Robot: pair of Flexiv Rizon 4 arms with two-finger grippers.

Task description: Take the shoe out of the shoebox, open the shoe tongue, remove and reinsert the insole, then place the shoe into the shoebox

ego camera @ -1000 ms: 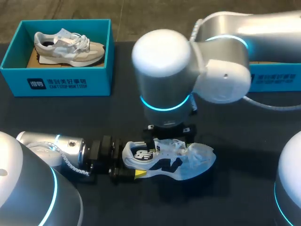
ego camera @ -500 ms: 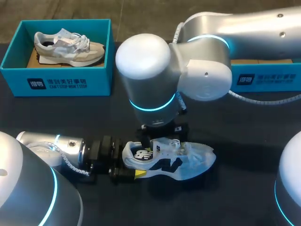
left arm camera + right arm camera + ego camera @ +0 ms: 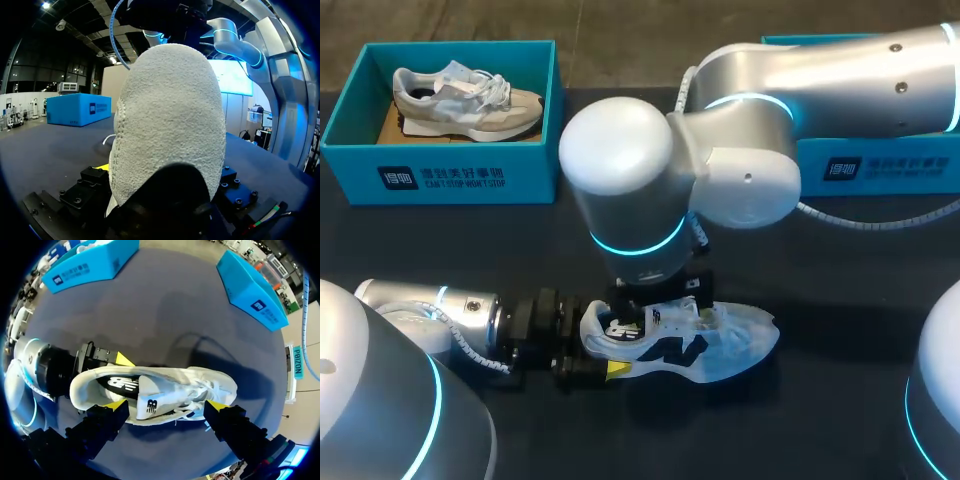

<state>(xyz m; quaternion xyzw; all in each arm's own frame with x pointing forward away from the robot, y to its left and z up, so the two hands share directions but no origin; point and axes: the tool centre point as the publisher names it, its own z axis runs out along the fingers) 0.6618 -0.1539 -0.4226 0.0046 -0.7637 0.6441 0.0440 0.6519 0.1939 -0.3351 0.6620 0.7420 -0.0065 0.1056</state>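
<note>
Overhead, the right arm (image 3: 620, 170) hid the right hand (image 3: 166, 405); its wrist view showed it spread wide above the shoe (image 3: 165, 385), heel clamped by the left hand (image 3: 600, 342).

Left arm (image 3: 450, 315) stretched low toward the white sneaker (image 3: 720, 345), left gripper (image 3: 608, 345) clamped on its heel, right arm (image 3: 720, 170) arched over the sneaker, right gripper (image 3: 166, 405) pointed down above its opening, fingers spread wide.

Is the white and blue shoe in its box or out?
Out. The shoe sits on the dark table, apart from the left shoebox and the right shoebox.
</note>
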